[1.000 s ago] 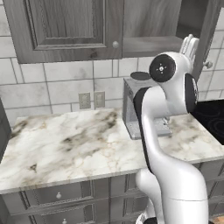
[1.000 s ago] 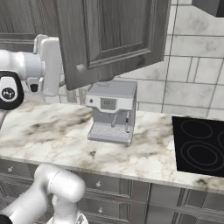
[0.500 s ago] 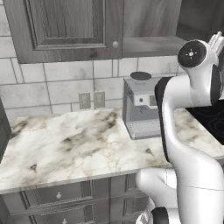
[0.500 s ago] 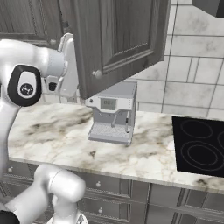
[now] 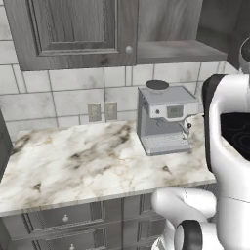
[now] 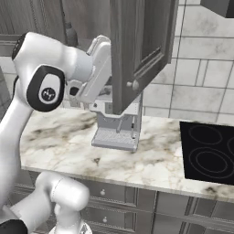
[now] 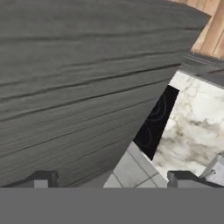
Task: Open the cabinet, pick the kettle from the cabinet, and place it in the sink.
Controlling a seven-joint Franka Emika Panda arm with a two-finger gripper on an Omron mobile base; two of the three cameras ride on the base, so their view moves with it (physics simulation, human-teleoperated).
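Cabinet (image 5: pixel 73 29): left door shut, round knob at its lower right corner. Right door (image 6: pixel 139 50) stands swung out over the counter; in the right base view it hangs in front of the coffee machine (image 5: pixel 163 119) and hides the upper right part of it. One second ago this door stood less far out and the whole machine front was in view there.

Open right half of the cabinet, left base view: a bare shelf. A dark rounded shape stands back in the open bay in the right base view, just left of the open door's top; too small and shadowed to say it is the kettle.

Arm: the white hand sits tight behind the open door's inner face in the right base view. It has travelled rightward from the frame's left edge over the last second. In the left base view the upper arm has shifted right and no longer covers the coffee machine.

Gripper (image 7: pixel 111 180): both dark fingertips (image 7: pixel 41 179) rise at the bottom of the hand view, set wide apart, nothing between them. Straight ahead is the door's grey wood grain, very close. Past its edge: black cooktop (image 6: pixel 210 155), marble counter (image 5: pixel 83 158), tiled wall.

Sink: not located.
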